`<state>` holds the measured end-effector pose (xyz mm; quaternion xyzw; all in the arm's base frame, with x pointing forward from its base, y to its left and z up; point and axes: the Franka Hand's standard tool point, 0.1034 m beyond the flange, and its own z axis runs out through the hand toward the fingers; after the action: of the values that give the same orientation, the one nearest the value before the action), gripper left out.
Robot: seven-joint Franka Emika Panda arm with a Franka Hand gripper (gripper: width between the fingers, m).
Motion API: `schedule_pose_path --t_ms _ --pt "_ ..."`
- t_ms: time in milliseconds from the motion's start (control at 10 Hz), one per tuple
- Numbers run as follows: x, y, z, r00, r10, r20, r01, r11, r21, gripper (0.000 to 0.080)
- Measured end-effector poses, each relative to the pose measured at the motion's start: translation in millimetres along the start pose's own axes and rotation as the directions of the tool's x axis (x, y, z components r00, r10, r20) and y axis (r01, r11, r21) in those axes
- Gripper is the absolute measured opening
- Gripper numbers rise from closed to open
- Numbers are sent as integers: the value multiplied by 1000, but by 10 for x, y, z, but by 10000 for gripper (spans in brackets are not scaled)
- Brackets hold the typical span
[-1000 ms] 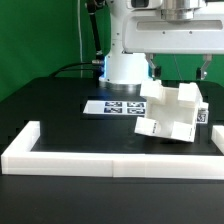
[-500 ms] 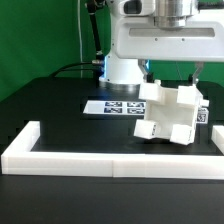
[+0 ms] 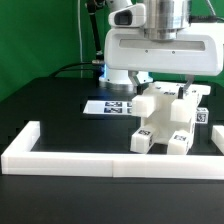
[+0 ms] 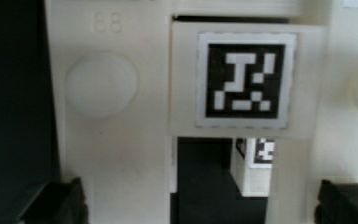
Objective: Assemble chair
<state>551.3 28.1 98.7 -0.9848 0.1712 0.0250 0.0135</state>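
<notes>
The partly built white chair stands on the black table at the exterior view's right, two blocky legs toward the front rail. My gripper hangs open around its top, one dark finger on each side and part of the frame between them. In the wrist view a white chair frame with a black-and-white tag fills the picture. The gripper straddles it, with dark fingertips at both edges apart from the part. Whether any finger touches the chair I cannot tell.
The marker board lies flat just to the exterior view's left of the chair. A long low white border rail runs along the table's front and turns back at the left corner. The arm's white base stands behind, before a green backdrop.
The arm's hand has come down and shifted toward the exterior view's left, over the chair. The chair, tilted before, now stands with two legs down toward the front. The jaws stayed open.
</notes>
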Motion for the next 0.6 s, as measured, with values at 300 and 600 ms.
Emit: schedule_pose_path --t_ms 300,600 --pt "-55 -65 -193 1000 8 9 -9 1000 19 649" --pt "-437 -217 -366 997 71 19 -72 996 45 649"
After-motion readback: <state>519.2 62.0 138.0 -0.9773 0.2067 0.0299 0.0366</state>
